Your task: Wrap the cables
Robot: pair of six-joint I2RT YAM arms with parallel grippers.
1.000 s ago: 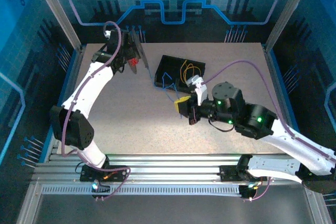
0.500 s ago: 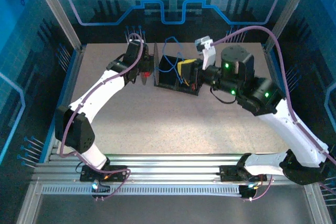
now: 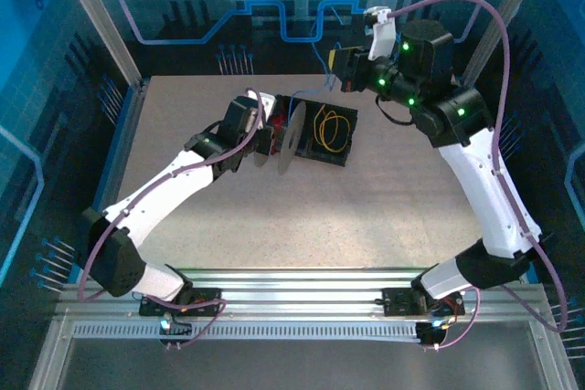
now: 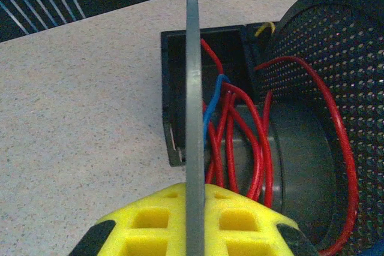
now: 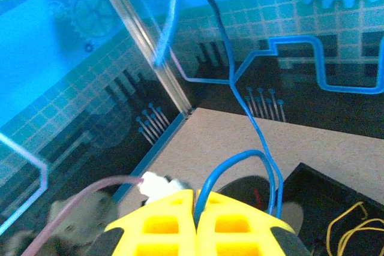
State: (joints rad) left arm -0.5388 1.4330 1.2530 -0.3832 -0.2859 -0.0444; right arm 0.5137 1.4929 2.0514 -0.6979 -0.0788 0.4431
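My left gripper [image 4: 195, 208] is clamped on the flange of the grey spool [image 4: 336, 58], which has the red cable [image 4: 266, 160] wound round its hub. High at the far edge, my right gripper [image 5: 197, 208] pinches the blue cable [image 5: 255, 127]. The yellow cable [image 3: 331, 127] lies in the black tray [image 3: 322, 154].

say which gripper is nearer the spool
left. the left gripper clamps the spool by its flange; the right gripper is apart from it, farther back and to the right, pinching the blue cable
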